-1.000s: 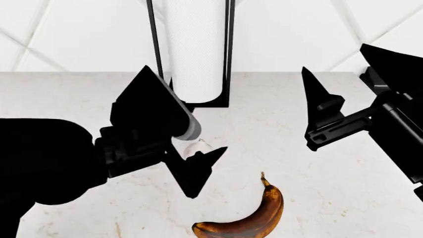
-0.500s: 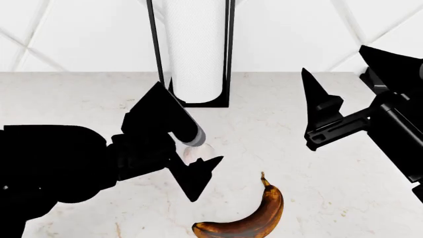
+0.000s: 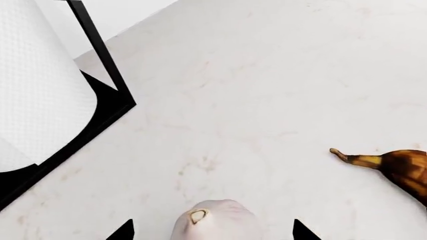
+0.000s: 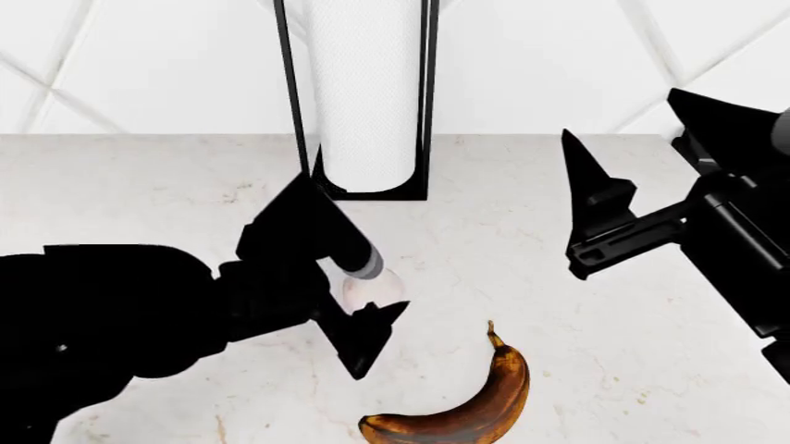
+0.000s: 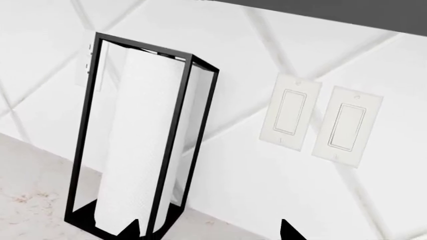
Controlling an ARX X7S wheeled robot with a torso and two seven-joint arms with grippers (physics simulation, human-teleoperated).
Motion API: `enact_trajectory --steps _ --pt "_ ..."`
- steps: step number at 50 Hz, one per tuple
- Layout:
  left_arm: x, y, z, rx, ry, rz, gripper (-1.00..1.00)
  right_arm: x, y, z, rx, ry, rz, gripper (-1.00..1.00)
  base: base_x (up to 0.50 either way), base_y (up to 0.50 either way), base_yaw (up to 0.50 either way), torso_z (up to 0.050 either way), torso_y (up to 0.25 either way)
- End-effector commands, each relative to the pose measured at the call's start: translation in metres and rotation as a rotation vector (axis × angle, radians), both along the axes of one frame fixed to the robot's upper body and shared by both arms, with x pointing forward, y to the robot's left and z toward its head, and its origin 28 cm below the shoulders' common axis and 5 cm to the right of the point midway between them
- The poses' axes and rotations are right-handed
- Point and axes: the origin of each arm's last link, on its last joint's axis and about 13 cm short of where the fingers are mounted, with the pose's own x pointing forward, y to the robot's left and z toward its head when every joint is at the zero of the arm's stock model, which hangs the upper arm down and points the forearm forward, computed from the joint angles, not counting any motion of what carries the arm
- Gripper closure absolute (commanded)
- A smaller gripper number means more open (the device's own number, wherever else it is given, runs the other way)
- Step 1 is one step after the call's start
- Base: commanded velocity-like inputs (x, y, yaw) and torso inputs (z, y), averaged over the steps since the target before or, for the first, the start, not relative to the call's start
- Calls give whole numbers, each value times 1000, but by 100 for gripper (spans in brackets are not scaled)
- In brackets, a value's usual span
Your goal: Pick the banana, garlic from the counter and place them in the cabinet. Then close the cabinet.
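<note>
Nearest to us on the counter (image 4: 148,176), by its front edge, lies the banana (image 4: 475,412), dark brown with orange patches, its stem tip pointing toward the back wall. Just beyond it we see our left hand (image 4: 339,277) lowered over the garlic (image 4: 370,291), fingers spread to either side of the whitish bulb; in the left wrist view the garlic (image 3: 215,220) sits between the two dark fingertips (image 3: 121,231) with bare counter showing on both sides (so the fingers are apart and not touching it). The banana's stem in that view (image 3: 353,159) lies well off to one side of the bulb. Farther back and off to the right, our right hand (image 4: 593,217) hangs above the counter, holding nothing; we cannot tell how wide its fingers stand. At the counter's back edge stands the paper-towel roll (image 4: 364,92) in its black frame, against the white wall, where the right wrist view shows two light switches (image 5: 320,117).
</note>
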Motion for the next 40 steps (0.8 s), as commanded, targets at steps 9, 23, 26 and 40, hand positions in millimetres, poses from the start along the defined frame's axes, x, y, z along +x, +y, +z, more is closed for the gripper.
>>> enact_trajectory --steps 9,23,26,40 --pt "6 4 -18 15 41 25 -100 5 1 -4 -2 11 -3 -100 0 0 0 0 0" --pt "6 4 -24 27 60 16 -100 5 1 -5 -2 13 -1 -100 0 0 0 0 0" --pt "7 4 -27 30 67 13 -100 6 1 -5 -1 14 -2 -100 0 0 0 0 0" --pt "3 1 -20 18 28 -9 100 4 0 -4 0 13 -5 -100 0 0 0 -1 0"
